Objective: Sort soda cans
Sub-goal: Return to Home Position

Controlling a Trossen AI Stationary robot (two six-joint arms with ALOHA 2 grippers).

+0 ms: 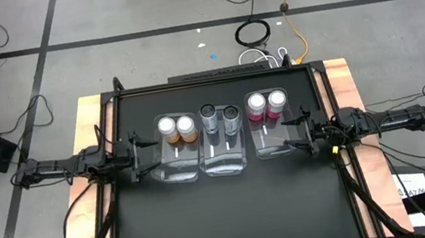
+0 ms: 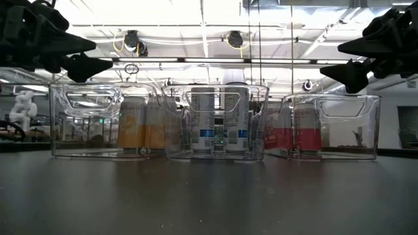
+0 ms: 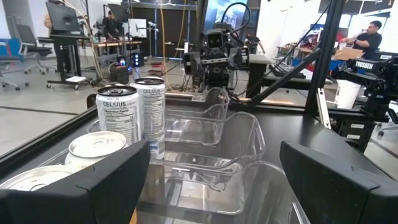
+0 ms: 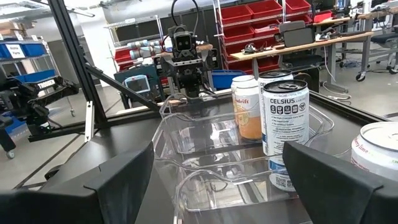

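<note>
Sorted by colour, as far as can be judged: two orange cans (image 1: 166, 127) upright in the left bin (image 1: 178, 171), two white cans with dark lids (image 1: 230, 114) in the middle bin (image 1: 226, 168), two pink cans (image 1: 257, 104) in the right bin (image 1: 273, 152); each pair side by side at the far end of its bin, tops up, so easy to count from above; no can seen on the bare desk (image 1: 227, 218). Left gripper (image 1: 146, 151) just beside the outer wall of the left bin, raised to about rim height by the low view, fingers wide apart and holding nothing; right gripper (image 1: 292, 131) likewise at the outer wall of the right bin, wide and empty too; both pointing inward along the row, facing each other across the three bins. Probably kept outside the walls and up so as not to knock the light plastic; nothing more to grasp, hence no reason to close. Seems to be the last step, only the retreat of both arms to rest; calls for a straight pull outward, away from the bins, with no sweep across the row. Risk small: a finger catching a rim or handle and dragging a bin, with cans tipping inside.
</note>
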